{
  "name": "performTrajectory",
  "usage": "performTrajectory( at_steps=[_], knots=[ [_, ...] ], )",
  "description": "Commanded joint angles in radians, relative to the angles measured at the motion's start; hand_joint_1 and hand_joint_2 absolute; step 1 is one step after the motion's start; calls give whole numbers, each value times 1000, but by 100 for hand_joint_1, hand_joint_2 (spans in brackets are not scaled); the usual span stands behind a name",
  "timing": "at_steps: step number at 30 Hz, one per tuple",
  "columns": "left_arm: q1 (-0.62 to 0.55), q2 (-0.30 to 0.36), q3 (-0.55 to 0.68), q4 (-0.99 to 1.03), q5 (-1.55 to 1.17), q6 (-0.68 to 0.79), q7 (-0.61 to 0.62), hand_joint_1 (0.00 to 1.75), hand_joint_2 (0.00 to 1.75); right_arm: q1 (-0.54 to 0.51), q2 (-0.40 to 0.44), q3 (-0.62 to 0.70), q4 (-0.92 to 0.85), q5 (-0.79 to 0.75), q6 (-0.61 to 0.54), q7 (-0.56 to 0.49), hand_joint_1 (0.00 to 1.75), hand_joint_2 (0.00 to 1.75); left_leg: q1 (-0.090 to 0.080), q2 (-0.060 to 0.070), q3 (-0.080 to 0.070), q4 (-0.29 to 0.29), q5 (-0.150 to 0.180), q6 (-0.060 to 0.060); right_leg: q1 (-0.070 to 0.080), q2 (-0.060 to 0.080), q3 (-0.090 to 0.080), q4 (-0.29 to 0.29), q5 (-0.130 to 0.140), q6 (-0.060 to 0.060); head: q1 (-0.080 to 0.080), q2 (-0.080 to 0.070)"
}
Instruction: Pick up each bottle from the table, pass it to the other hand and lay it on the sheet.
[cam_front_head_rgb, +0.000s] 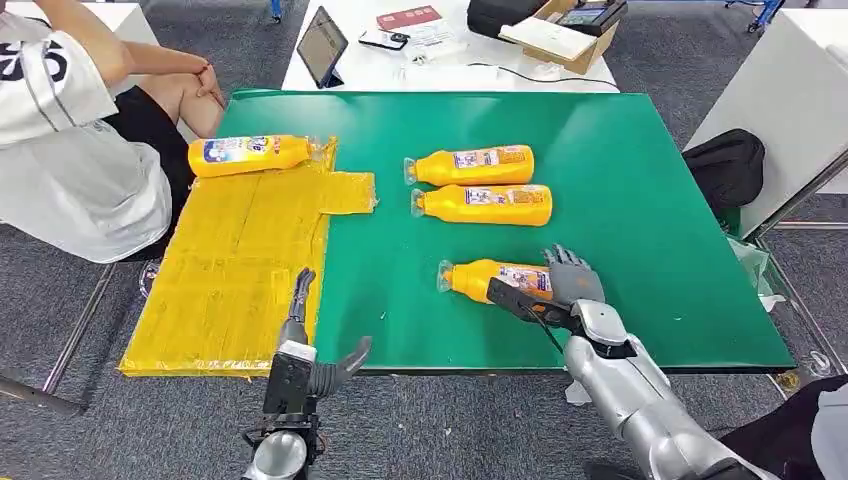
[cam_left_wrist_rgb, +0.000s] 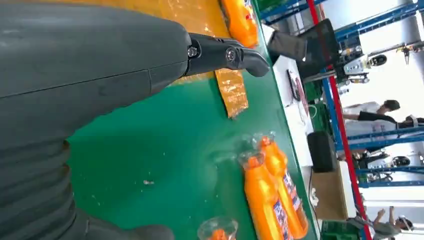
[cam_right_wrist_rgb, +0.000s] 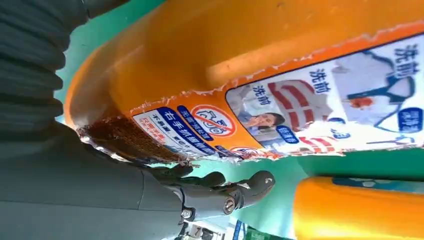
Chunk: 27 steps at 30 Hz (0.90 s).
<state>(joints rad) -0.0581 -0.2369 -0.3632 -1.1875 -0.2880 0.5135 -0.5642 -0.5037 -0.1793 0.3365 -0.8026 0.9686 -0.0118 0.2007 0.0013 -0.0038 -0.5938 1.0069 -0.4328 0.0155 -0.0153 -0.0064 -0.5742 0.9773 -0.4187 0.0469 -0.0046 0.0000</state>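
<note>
Several orange bottles lie on the green table (cam_front_head_rgb: 650, 220). The nearest bottle (cam_front_head_rgb: 485, 277) (cam_right_wrist_rgb: 280, 60) lies with its cap to the left. My right hand (cam_front_head_rgb: 565, 285) is set around its base, thumb on the near side and fingers (cam_front_head_rgb: 568, 258) behind. In the right wrist view a dark finger (cam_right_wrist_rgb: 250, 185) stands a little apart from the bottle. Two more bottles (cam_front_head_rgb: 470, 166) (cam_front_head_rgb: 485, 204) (cam_left_wrist_rgb: 270, 195) lie side by side mid-table. One bottle (cam_front_head_rgb: 250, 155) (cam_left_wrist_rgb: 240, 22) rests on the far end of the yellow sheet (cam_front_head_rgb: 240, 270) (cam_left_wrist_rgb: 232, 90). My left hand (cam_front_head_rgb: 305, 340) (cam_left_wrist_rgb: 100, 75) hangs open and holds nothing at the table's near edge, by the sheet.
A person (cam_front_head_rgb: 70, 120) sits at the table's far left corner. Behind the green table stands a white table with a tablet (cam_front_head_rgb: 322, 45) and a cardboard box (cam_front_head_rgb: 560, 35). A black bag (cam_front_head_rgb: 730, 165) and a white cabinet (cam_front_head_rgb: 790, 90) stand to the right.
</note>
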Motion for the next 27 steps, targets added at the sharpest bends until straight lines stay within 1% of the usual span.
performTrajectory(
  at_steps=[1, 2, 3, 6, 7, 9, 19, 23, 25, 26, 27],
  knots=[
    [-51, -6, -10, 108, 34, -17, -12, 0, 175, 28, -25, 23, 119, -51, 62, -24, 61, 175, 1, -4, 2, -2, 1, -1, 1, -4, 4, -2, 0, -2, 0, 0],
    [-53, -7, -15, 114, 39, -22, -13, 0, 175, 33, -24, 11, 122, -74, 67, -34, 169, 175, 1, -4, 3, -2, 1, -1, 1, -4, 5, -3, 0, -2, 0, 0],
    [-54, -10, -16, 121, 46, -21, -17, 0, 175, 38, -25, 7, 125, -87, 65, -43, 175, 175, 1, -3, 3, -1, 1, -1, 1, -3, 4, -3, 0, -1, 0, 0],
    [-59, -8, -21, 126, 59, -19, -26, 0, 175, 37, -23, 8, 132, -110, 62, -56, 175, 175, 1, -3, 4, -1, 0, -1, 1, -3, 5, -2, 0, -1, 0, 0],
    [-59, -8, -21, 125, 59, -18, -27, 0, 175, 37, -24, 9, 132, -110, 62, -56, 175, 175, 1, -5, 4, -2, 1, -1, 1, -5, 6, -3, 0, -2, 0, 0],
    [-60, -8, -21, 125, 59, -18, -27, 0, 175, 35, -23, 9, 131, -110, 62, -56, 175, 175, 1, -2, 4, -1, 0, -1, 1, -2, 5, -2, 0, -1, 0, 0],
    [-54, -5, -25, 121, 73, -29, -20, 0, 175, 45, -26, 17, 116, -138, 59, -68, 175, 175, 1, -3, 4, -2, 1, -1, 2, -3, 5, -3, 0, -2, 0, 0],
    [-52, -4, -29, 125, 81, -31, -21, 0, 175, 57, -31, 27, 109, -175, 80, -83, 175, 175, 1, -3, 4, -2, 0, -1, 2, -3, 6, -3, 0, -1, 0, 0],
    [-53, -4, -30, 129, 84, -33, -21, 0, 175, 64, -28, 22, 107, -201, 79, -102, 175, 175, 2, -4, 4, -2, 0, -1, 2, -4, 6, -4, 0, -2, 0, 0],
    [-52, -4, -31, 128, 85, -27, -24, 0, 175, 71, -16, 7, 96, -238, 54, -141, 175, 175, 2, -3, 5, -2, 0, -1, 2, -3, 6, -3, 0, -2, 0, 0],
    [-45, -2, -30, 117, 91, -22, -27, 0, 175, 80, 8, -17, 66, -277, 0, -191, 175, 175, 1, -2, 5, -2, 0, -1, 2, -2, 6, -3, 0, -1, 0, 0]
  ],
)
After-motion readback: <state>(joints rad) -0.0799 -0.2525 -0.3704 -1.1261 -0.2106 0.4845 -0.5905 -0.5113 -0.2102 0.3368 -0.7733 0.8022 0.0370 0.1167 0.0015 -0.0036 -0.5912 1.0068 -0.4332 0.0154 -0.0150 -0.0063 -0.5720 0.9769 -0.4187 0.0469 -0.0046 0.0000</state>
